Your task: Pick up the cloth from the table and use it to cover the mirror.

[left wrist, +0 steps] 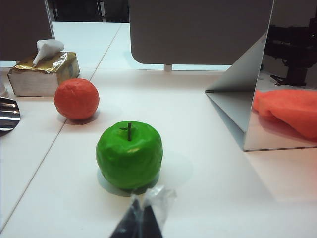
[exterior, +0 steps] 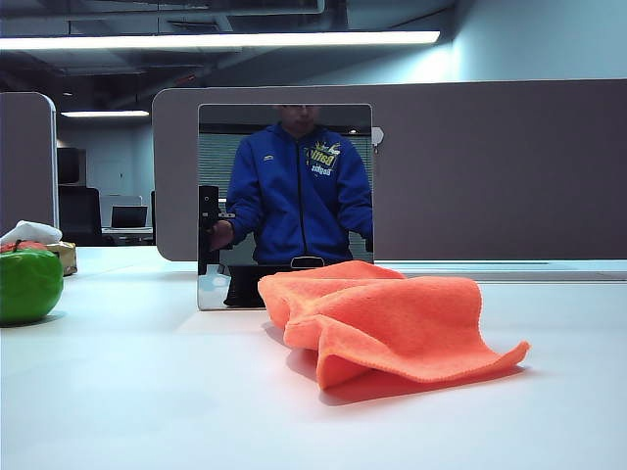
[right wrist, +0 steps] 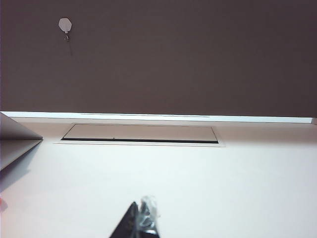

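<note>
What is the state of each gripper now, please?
Left gripper: shut, holding nothing, back from the green apple.
Right gripper: shut, holding nothing, over the bare table.

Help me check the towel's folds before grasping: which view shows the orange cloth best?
The exterior view: the cloth lies whole and crumpled on the table before the mirror. The left wrist view shows only its reflection in the mirror; the right wrist view hardly shows it.
</note>
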